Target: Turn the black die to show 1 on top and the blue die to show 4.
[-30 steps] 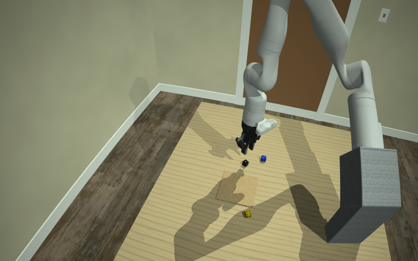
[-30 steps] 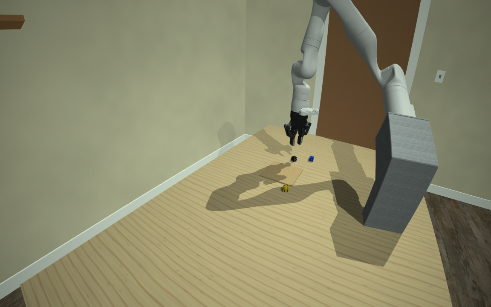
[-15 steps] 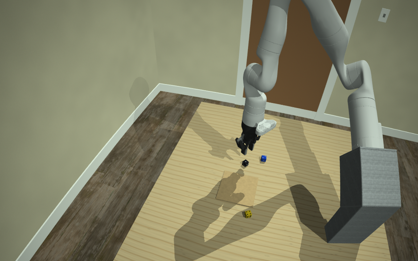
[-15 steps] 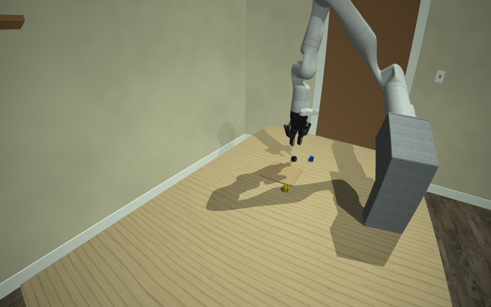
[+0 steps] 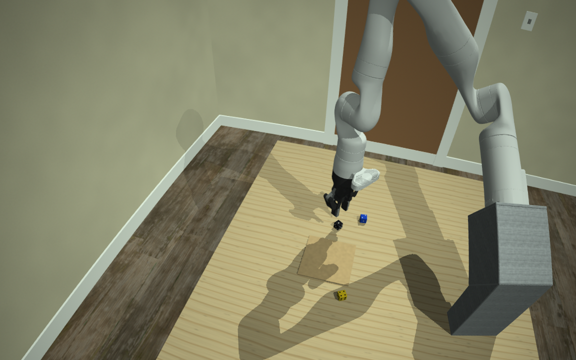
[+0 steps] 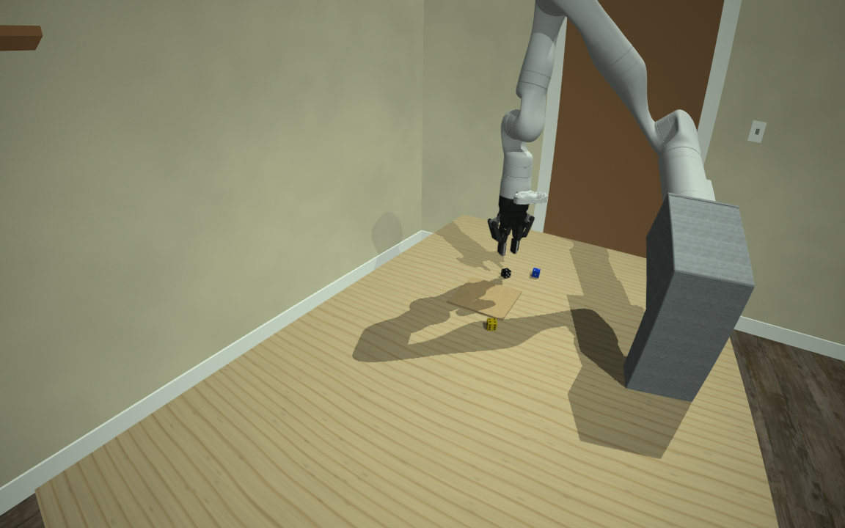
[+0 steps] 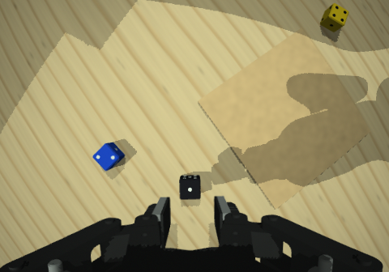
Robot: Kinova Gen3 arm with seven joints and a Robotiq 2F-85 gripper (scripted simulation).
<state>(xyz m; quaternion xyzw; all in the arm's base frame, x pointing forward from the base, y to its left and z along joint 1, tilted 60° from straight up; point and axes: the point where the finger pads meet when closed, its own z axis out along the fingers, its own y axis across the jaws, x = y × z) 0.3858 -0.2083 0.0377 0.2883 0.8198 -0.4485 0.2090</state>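
Note:
The black die (image 5: 338, 225) (image 6: 505, 273) (image 7: 190, 187) lies on the table off the mat and shows 1 on top in the wrist view. The blue die (image 5: 363, 218) (image 6: 535, 272) (image 7: 108, 157) lies on the table to its side, off the mat, with 2 on top. The yellow die (image 5: 342, 295) (image 6: 491, 324) (image 7: 335, 16) lies beyond the mat with 4 on top. The thin tan mat (image 5: 343, 257) (image 6: 504, 303) (image 7: 251, 90) lies flat and bears no die. My gripper (image 5: 341, 212) (image 6: 508, 251) (image 7: 192, 209) hangs above the table close to the black die, partly open, with nothing between its fingers.
The wooden table (image 5: 218, 286) (image 6: 281, 420) (image 7: 162, 61) carries the dice and mat. The grey pedestal (image 5: 522, 250) (image 6: 708, 328) under the arm stands at the right in the top and exterior views. Arm shadows fall across the mat and the yellow die's surroundings.

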